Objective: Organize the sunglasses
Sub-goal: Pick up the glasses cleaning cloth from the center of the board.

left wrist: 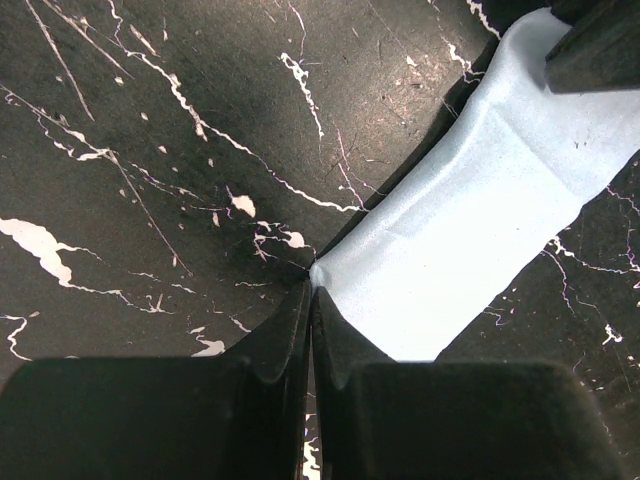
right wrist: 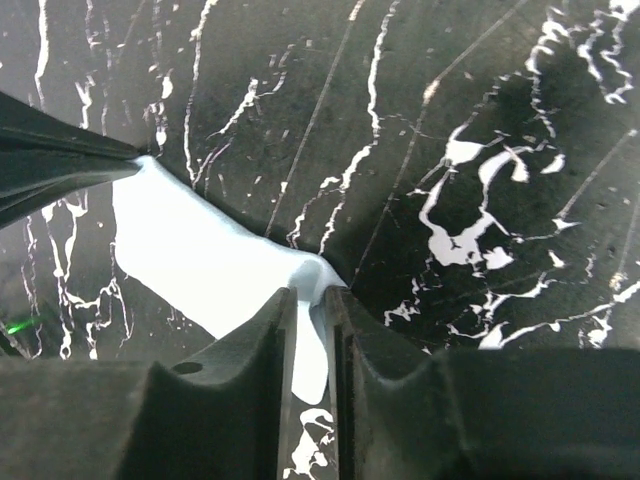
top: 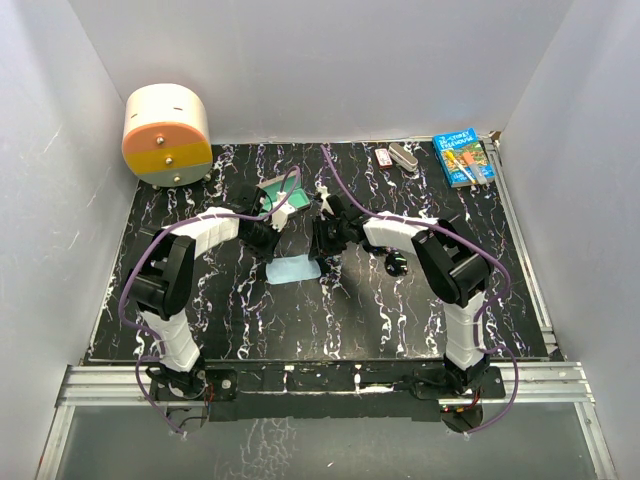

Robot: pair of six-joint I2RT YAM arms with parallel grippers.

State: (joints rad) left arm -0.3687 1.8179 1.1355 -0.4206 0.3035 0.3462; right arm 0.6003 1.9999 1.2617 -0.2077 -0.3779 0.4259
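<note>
Sunglasses [top: 394, 264] on black white-veined table [top: 250, 320], white walls [top: 320, 70] around, left gripper [left wrist: 310, 290] closed on cloth [left wrist: 470, 220] corner, right gripper [right wrist: 312, 296] pinching the opposite corner, cloth held between.

One sunglasses pair [top: 395, 263], one cloth [top: 293, 270], one book [top: 464, 160]

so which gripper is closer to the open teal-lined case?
Left. The left gripper sits just on the near side of the case, pinching the cloth; the right gripper is across the cloth, farther right.
</note>
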